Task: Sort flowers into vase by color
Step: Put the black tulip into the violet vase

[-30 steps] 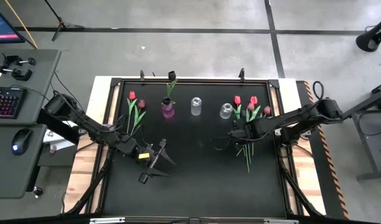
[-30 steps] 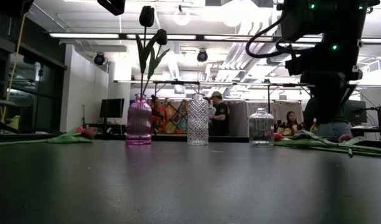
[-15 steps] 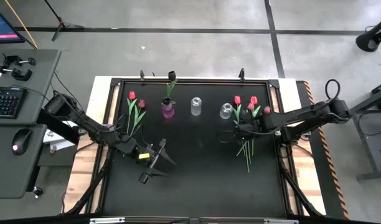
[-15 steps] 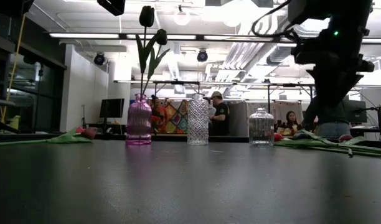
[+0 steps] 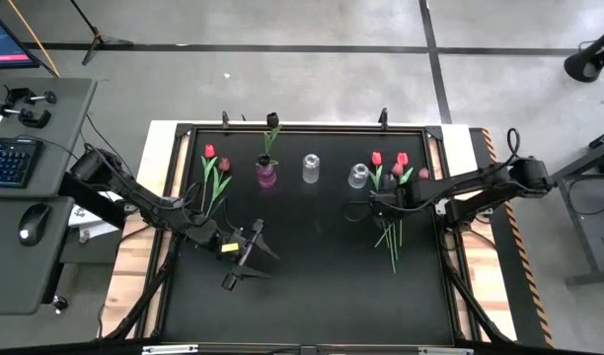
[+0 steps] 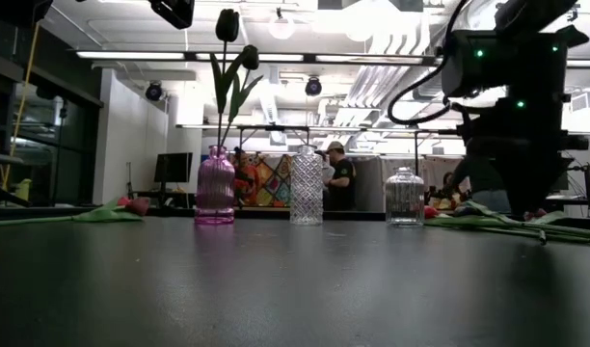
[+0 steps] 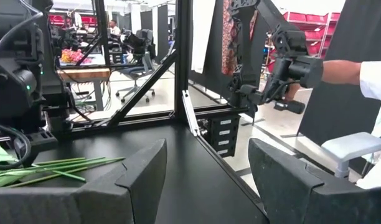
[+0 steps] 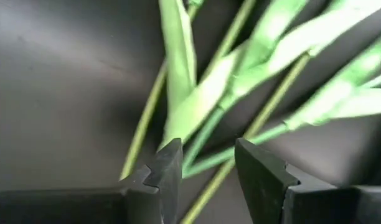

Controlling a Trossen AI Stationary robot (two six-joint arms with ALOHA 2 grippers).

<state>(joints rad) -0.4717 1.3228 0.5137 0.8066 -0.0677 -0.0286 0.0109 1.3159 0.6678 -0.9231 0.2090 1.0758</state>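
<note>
The right gripper is low over the black table, at the left edge of a loose bunch of tulips lying flat on the table's right side. Its two dark fingers are parted with a narrow gap between them, and green stems and leaves cross that gap; whether the fingers touch a stem cannot be told. The bunch's red and pink heads point toward the back of the table, the stems trailing toward the front. Just beside the bunch, toward the table's middle, stands a short clear vase, then a taller clear vase, then a pink vase holding two dark tulips upright. Left of the pink vase lie more red and pink tulips. The left gripper waits near the table's front left, well apart from the flowers, its fingers spread wide and empty.
</note>
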